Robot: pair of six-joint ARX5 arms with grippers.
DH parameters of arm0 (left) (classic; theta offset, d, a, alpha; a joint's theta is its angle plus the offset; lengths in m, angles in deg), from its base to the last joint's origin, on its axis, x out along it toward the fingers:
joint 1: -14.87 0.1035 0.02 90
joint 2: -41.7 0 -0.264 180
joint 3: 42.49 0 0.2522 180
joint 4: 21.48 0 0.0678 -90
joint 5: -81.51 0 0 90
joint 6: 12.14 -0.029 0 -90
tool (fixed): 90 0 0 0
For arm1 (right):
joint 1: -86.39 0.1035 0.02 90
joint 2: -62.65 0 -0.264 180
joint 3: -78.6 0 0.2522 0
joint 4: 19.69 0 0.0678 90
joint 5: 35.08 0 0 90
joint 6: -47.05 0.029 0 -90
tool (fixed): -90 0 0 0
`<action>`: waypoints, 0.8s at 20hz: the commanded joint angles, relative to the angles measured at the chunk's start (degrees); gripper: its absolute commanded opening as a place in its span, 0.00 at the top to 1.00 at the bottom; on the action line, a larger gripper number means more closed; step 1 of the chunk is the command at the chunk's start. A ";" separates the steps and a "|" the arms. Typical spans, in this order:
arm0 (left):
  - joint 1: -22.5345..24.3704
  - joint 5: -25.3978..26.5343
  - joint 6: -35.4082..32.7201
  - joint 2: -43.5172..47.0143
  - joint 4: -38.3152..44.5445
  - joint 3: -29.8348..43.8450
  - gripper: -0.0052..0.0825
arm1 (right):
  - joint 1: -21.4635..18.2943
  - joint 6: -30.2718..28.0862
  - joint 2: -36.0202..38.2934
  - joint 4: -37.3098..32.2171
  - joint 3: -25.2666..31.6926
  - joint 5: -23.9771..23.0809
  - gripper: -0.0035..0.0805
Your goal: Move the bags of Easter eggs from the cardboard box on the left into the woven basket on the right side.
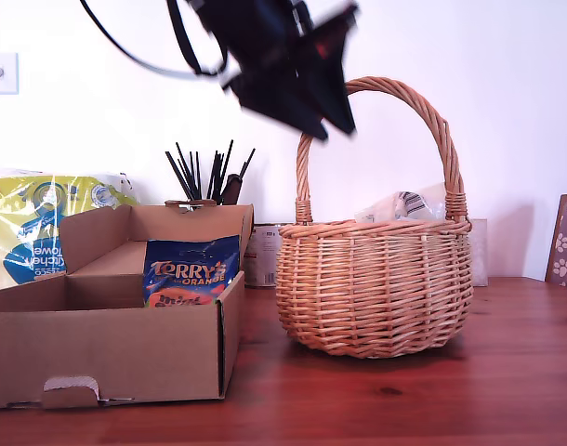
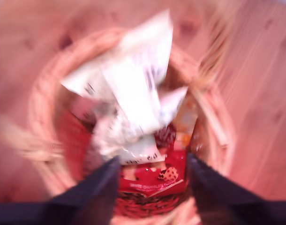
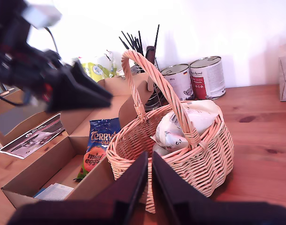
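Exterior view: the blue bag (image 1: 191, 270) stands upright in the cardboard box (image 1: 116, 348), beside the woven basket (image 1: 375, 283).

First wrist view: the first gripper (image 2: 152, 171), spread and empty, hangs above the basket's bags.

Second wrist view: the second gripper (image 3: 149, 161), pressed together, is near the basket's rim.

blue bag (image 1: 191, 270): "terry's orange"; towel pack (image 1: 28, 232): "towel".

My first gripper (image 2: 152, 187): matte black, two broad tapered fingers (image 2: 94, 192), blurred in your exterior view. Black cables (image 1: 125, 46) loop off its arm toward 10 o'clock. A red patch, possibly a marking, shows on the housing. My second gripper (image 3: 148, 187): matching black, narrow wedge-shaped fingers.
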 commanded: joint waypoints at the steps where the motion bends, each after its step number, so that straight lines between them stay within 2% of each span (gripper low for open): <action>1: 0.76 -0.13 -0.57 0.50 0.61 4.83 0.94 | 0.11 0.02 -0.15 -0.42 -0.04 0.00 0.97; 2: 1.40 -0.11 -0.55 2.25 1.70 7.04 0.97 | 0.11 0.02 -0.15 -0.37 -0.04 0.00 0.97; 6: 6.05 -0.52 -0.55 10.71 9.57 19.80 0.97 | 0.11 0.02 -0.15 -0.33 -0.04 0.00 0.97; 12: 19.65 -7.34 -0.55 23.85 23.61 41.16 0.97 | 0.11 0.02 -0.15 -0.20 -0.04 0.00 0.97; 14: 24.28 -9.84 -0.35 26.40 25.40 44.94 0.97 | 0.11 0.02 -0.15 -0.17 -0.04 0.00 0.97; 16: 27.26 -11.56 -0.33 26.80 24.41 45.77 0.97 | 0.11 0.02 -0.15 -0.17 -0.04 0.00 0.97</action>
